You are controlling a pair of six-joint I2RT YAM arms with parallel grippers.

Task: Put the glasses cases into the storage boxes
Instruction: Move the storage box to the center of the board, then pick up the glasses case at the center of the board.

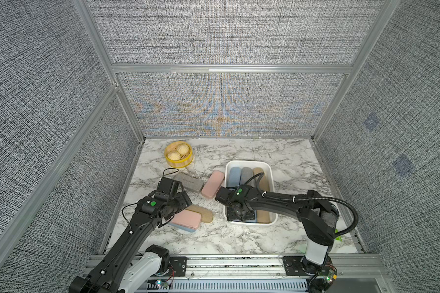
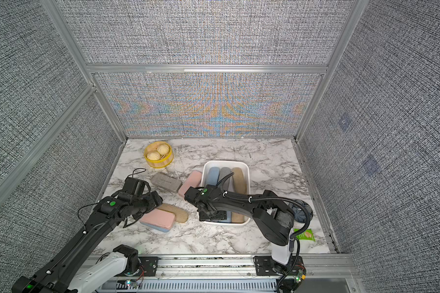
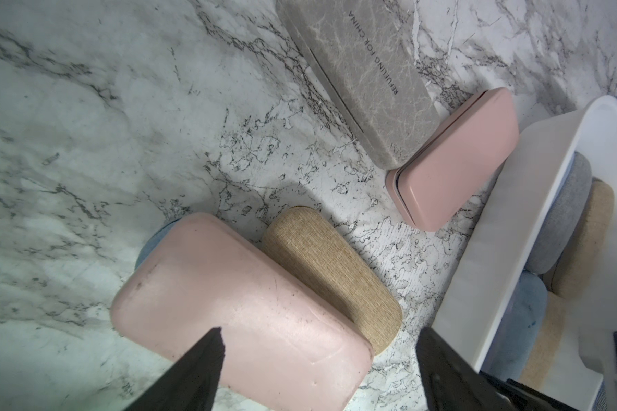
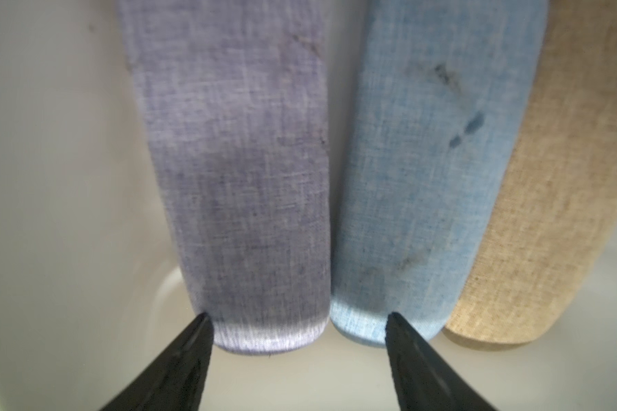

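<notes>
Right fingers (image 4: 182, 370): parted, empty, astride lavender case (image 4: 236, 178) inside white bin (image 4: 50, 178). Left fingers (image 3: 196, 373): wide, empty, above pink case (image 3: 236, 302). Risks snagging lavender case on withdrawal: tips close.

light: bright | moiré on back wall (image 1: 221, 114) | glare on lavender case (image 4: 275, 334) | right wrist view blurred

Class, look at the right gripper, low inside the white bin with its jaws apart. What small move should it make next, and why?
Probably lift the right gripper straight up out of the white rectangular plastic bin. Its jaws stand open over the end of the lavender fabric case, which rests in the bin beside the blue fabric case, so nothing is held.
</notes>
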